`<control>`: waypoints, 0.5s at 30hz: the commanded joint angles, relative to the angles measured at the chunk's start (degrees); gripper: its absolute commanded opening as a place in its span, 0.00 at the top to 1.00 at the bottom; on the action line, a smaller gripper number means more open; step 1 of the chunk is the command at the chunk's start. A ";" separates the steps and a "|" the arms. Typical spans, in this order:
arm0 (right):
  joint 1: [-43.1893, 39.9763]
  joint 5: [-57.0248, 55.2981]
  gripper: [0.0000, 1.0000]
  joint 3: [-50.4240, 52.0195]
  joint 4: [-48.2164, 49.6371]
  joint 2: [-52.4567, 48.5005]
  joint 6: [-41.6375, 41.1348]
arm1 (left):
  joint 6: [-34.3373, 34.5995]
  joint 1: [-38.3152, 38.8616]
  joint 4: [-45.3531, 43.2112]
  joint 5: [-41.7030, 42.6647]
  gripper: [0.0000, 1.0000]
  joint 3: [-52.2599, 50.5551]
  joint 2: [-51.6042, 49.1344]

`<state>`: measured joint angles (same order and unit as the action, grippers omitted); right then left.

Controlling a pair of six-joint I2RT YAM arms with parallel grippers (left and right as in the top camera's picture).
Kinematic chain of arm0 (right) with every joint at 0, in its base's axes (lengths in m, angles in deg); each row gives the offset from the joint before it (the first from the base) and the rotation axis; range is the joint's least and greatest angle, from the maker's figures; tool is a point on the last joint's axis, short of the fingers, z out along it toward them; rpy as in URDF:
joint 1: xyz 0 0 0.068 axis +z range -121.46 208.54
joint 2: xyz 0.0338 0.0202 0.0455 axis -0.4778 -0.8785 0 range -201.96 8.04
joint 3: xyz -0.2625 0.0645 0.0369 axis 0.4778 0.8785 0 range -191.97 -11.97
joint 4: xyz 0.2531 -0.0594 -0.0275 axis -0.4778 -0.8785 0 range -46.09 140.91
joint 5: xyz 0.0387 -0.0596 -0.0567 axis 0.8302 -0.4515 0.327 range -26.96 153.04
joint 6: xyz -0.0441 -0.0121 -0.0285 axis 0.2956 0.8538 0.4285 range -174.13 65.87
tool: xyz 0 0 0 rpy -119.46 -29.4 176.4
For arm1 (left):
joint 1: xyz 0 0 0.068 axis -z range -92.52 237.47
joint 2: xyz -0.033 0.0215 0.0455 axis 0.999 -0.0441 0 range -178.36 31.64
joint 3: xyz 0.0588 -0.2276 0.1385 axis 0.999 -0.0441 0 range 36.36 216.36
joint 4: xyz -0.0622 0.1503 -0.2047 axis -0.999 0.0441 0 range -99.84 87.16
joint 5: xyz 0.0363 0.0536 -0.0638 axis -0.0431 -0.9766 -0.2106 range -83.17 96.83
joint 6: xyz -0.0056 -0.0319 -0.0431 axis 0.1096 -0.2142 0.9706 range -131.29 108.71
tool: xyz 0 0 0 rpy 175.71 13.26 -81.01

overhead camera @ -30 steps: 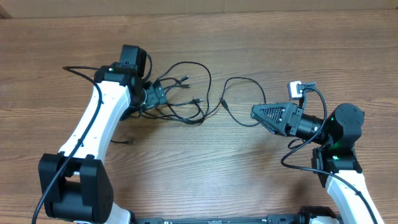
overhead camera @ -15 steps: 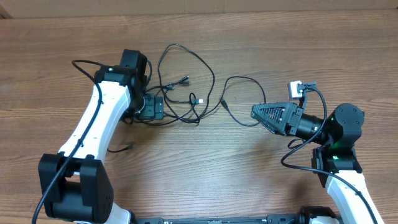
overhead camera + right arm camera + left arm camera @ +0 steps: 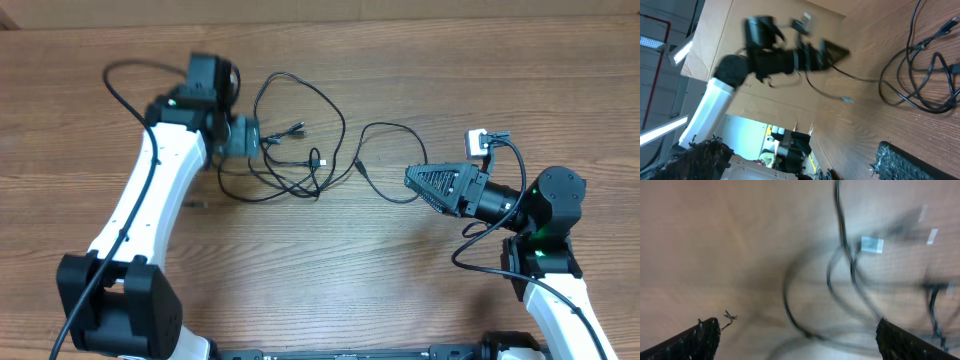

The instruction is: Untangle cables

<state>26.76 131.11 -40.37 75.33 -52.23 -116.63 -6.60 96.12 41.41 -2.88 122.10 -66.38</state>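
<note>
The cables (image 3: 300, 150) lie as thin black cords looped and crossed on the wooden table, with small plug ends (image 3: 296, 128) in the bunch. One looser cord (image 3: 385, 127) arcs off to the right. My left gripper (image 3: 250, 135) hovers open at the left edge of the bunch. In the left wrist view the cords (image 3: 840, 275) are blurred ahead of the open left gripper (image 3: 800, 342), with nothing held. My right gripper (image 3: 415, 183) points left, open and empty, just right of the loose cord. The right wrist view shows the cables (image 3: 920, 85) far off beyond the open right gripper (image 3: 805, 165).
A cardboard wall (image 3: 320, 10) runs along the table's far edge. The left arm (image 3: 775, 55) appears across the table in the right wrist view. Thick black robot cables (image 3: 480, 245) hang by the right arm. Bare wood (image 3: 330, 280) fills the table's near half.
My left gripper has moved from the lower left of the bunch toward the table's far side. The cords shifted and one loop spread out toward the back. The right arm has not moved.
</note>
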 commanded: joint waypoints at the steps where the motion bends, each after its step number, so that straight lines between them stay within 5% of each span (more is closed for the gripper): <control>1: -0.07 -0.98 0.00 -0.48 0.26 0.42 1.33 | -11.54 0.07 -2.25 -4.20 0.00 6.91 2.38; 8: -0.07 -2.23 0.00 -0.48 0.28 0.42 1.33 | -26.95 0.07 -0.15 -3.85 0.00 8.81 2.14; 12: -0.07 -2.27 0.00 -0.48 0.28 0.42 1.36 | -26.49 0.07 1.46 -1.99 0.00 8.81 2.14; 15: -0.07 -2.27 0.00 -0.48 0.26 0.42 1.51 | -26.40 0.07 5.09 7.72 0.01 8.81 2.14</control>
<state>26.76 129.54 -40.37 75.29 -52.23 -115.89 -30.66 96.10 44.73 -3.54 130.27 -64.69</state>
